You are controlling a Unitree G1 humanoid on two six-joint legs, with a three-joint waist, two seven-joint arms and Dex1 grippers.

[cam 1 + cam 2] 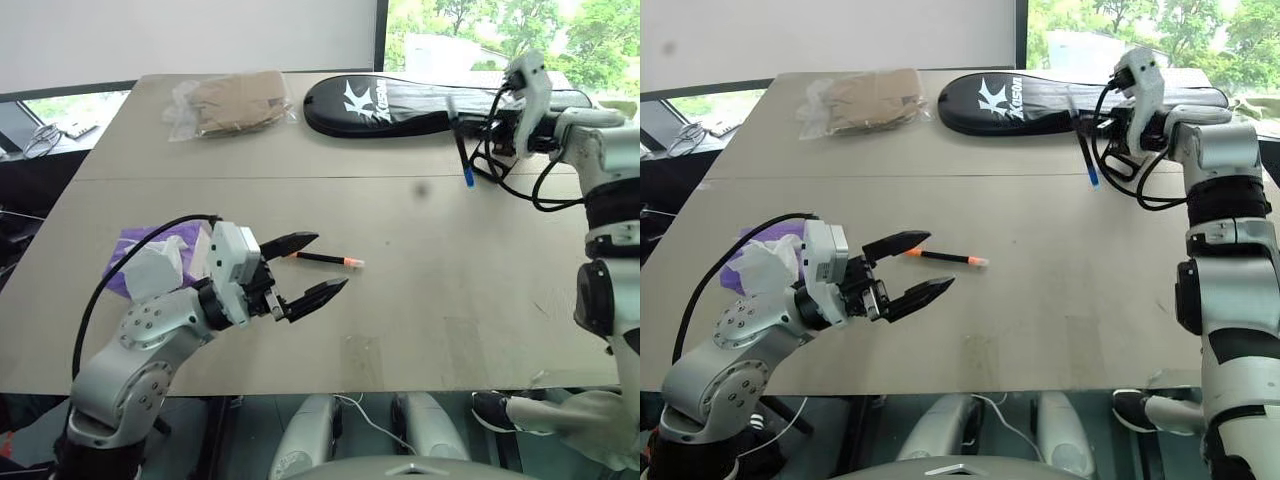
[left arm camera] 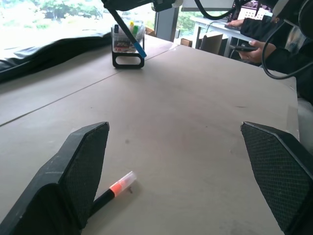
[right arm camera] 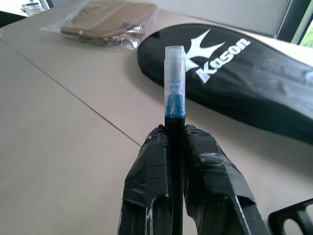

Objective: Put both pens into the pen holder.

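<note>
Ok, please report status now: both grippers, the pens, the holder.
Right gripper shut on blue pen, lifted. Left gripper open beside orange-tipped pen lying on table. Pen holder partly hidden behind right gripper and its cables.

Table (image 1: pixel 420 330): pale beige top with a seam running across it. Racket bag (image 1: pixel 400 105): long, black, white "Kason" logo, lay at the far right. Clear plastic packet (image 1: pixel 232 103) of brown material: lay far left of the bag. Purple and white wrapper (image 1: pixel 150 262): lay near left. Person's hand (image 2: pixel 257 49) holding a phone: beyond the table.
</note>
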